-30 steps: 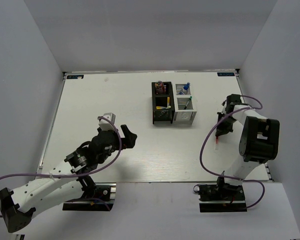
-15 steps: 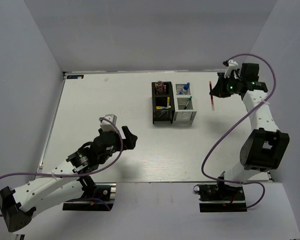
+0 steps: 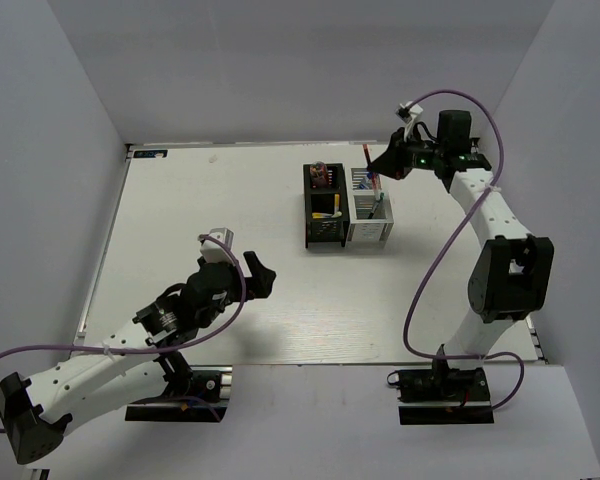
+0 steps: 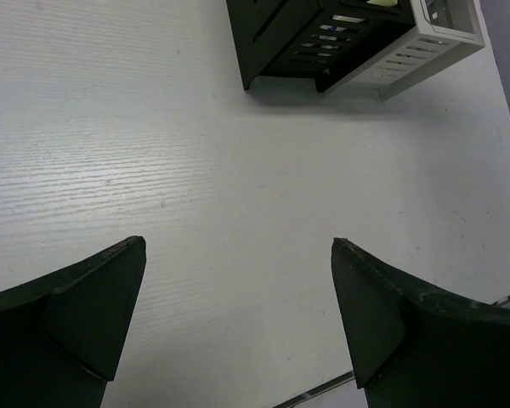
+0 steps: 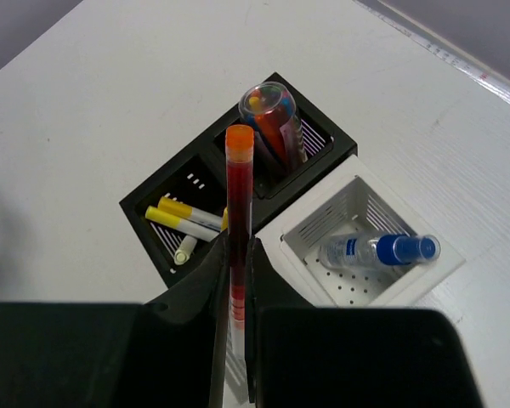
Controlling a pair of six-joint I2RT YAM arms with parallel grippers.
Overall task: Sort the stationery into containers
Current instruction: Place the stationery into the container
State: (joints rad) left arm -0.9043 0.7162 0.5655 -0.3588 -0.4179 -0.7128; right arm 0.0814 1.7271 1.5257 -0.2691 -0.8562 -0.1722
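1. Two arms showed in the top external view. The right gripper point(image 3: 388, 160) hung above the white pen holder point(image 3: 368, 232), clamped on a red pen point(image 3: 368, 168) that slanted down toward it. Whether the tip was already inside, I could not tell. The black pen holder point(image 3: 325, 228) stood touching the white one, side by side. The left gripper point(image 3: 260, 274) hovered well apart from both, spread wide and empty.

2. Both dark fingers point(image 4: 76, 314) of the left gripper framed the left wrist view, wide apart, with only bare table point(image 4: 195, 170) between them. The two holders sat at the top edge.

3. Most detail came from the right wrist view.
   - The jaws pinched the red pen near the middle of its barrel, and the orange cap point(image 5: 240, 136) jutted up, with the clear end pointing down toward the holders.
   - The black holder held a clear jar of colourful things and yellow-ended white pens point(image 5: 183, 217).
   - The white holder held a blue-capped bottle point(image 5: 378, 251), lying tilted.
   - The pen looked light, stiff and smooth-barrelled — probably slippery.
   - Held near mid-barrel it would likely be steadier than with a grip near one end.
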